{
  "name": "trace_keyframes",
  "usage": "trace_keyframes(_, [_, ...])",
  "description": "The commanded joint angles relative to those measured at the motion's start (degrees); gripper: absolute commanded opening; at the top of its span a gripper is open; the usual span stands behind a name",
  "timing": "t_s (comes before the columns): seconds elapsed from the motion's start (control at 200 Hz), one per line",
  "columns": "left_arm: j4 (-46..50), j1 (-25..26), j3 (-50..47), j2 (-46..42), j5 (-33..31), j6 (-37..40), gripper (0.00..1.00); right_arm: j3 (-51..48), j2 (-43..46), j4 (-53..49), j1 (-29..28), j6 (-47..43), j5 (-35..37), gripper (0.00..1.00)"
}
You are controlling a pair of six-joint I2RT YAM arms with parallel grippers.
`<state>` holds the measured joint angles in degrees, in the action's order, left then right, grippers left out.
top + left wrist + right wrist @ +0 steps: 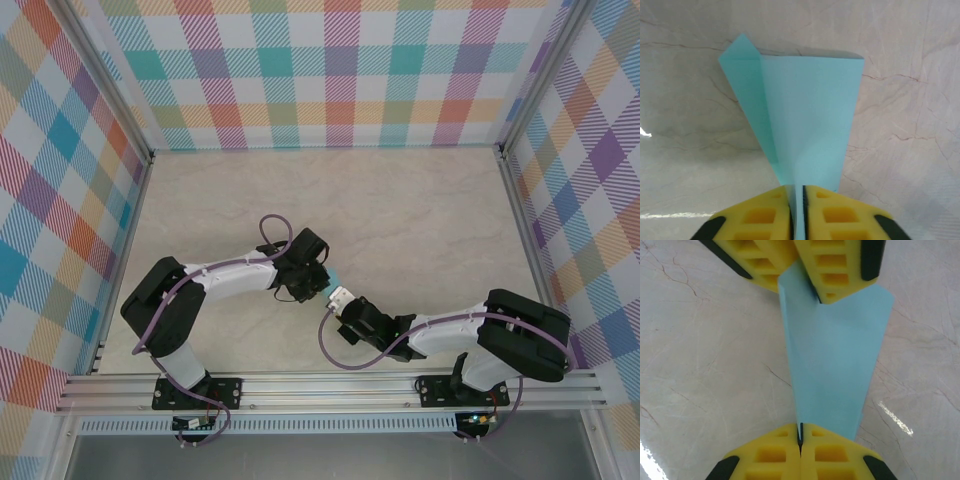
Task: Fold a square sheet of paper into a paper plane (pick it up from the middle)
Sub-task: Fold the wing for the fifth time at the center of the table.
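Note:
The square sheet of paper is light teal and folded into a slim tapering wedge with a centre crease, much like a paper plane. It is held down at the table between both grippers. My right gripper is shut on its narrow end, pads pressed together on the paper. My left gripper stands at the other side, jaws slightly parted, and the paper runs through the narrow gap. From the right wrist, the left gripper's yellow fingers straddle the wide end. Both grippers meet at the table's middle front.
The pale marble-patterned tabletop lies below the paper. Checked walls enclose the back and both sides, with metal rails along the near edge. The arm cables loop close to the grippers.

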<state>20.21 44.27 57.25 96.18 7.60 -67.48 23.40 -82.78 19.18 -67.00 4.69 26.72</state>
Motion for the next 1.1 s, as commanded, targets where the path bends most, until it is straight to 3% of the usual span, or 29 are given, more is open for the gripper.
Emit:
trace_keyframes(0.0, [4.0, -1.0, -0.2, -4.4, -2.6, 2.0, 0.3, 1.1, 1.3, -1.9, 0.8, 6.5, -5.2, 0.0])
trace_keyframes(0.065, [5.2, -1.2, -0.6, -6.9, -4.2, 2.5, 0.44, 1.1, 1.7, -1.8, 1.7, 10.4, -9.3, 0.0])
trace_keyframes(0.225, [7.6, -1.2, -3.3, -15.1, -9.3, 3.8, 0.57, 1.3, 2.4, -1.4, 4.5, 19.4, -18.4, 0.0])
trace_keyframes(0.435, [3.9, -1.2, -10.0, -23.7, -10.3, 5.0, 0.57, 1.8, 2.3, -0.4, 10.4, 27.9, -30.2, 0.0])
trace_keyframes(0.595, [-5.3, -1.2, -15.4, -26.4, -6.7, 6.6, 0.5, 1.3, 0.8, 4.0, 15.9, 34.5, -40.0, 0.0])
trace_keyframes(0.765, [-15.6, -0.8, -19.6, -25.8, -2.7, 6.7, 0.44, 0.4, -2.2, 8.7, 18.8, 41.5, -44.1, 0.0])
trace_keyframes(1.095, [-23.5, -0.2, -20.9, -21.6, 1.8, 8.0, 0.4, -0.2, -6.4, 11.0, 20.5, 47.9, -45.4, 0.0])
